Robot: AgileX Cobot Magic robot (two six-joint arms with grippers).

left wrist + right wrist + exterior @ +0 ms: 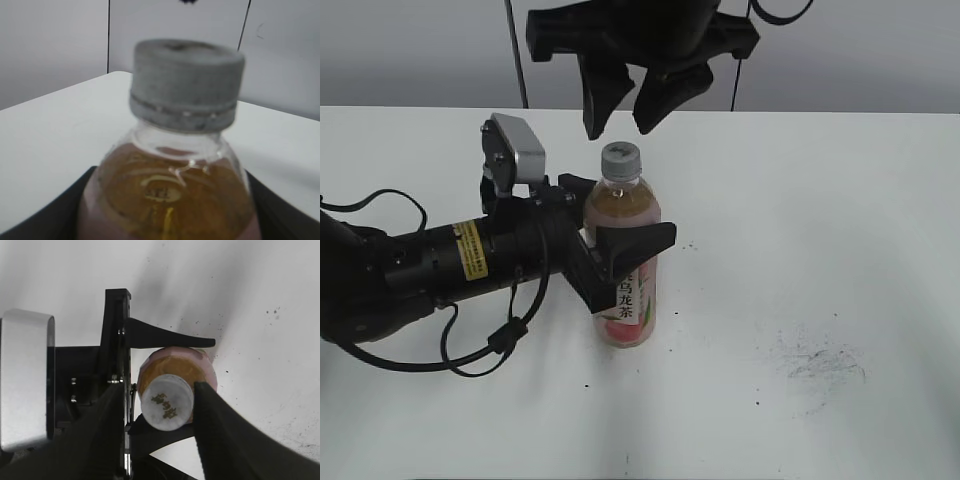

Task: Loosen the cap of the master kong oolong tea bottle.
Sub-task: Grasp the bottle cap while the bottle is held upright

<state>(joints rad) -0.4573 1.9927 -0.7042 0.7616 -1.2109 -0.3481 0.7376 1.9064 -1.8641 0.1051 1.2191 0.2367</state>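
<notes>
The master kong oolong tea bottle stands upright on the white table, amber tea above a pink-and-white label. Its white-grey cap is on the neck. My left gripper reaches in from the left and is shut on the bottle's body just under the shoulder. The left wrist view shows the cap and the bottle shoulder very close. My right gripper hangs open just above the cap without touching it. In the right wrist view its fingers straddle the cap from above.
The left arm's black body and loose cables lie across the table's left side. Dark scuff marks are on the table to the right. A grey wall stands behind the table's far edge.
</notes>
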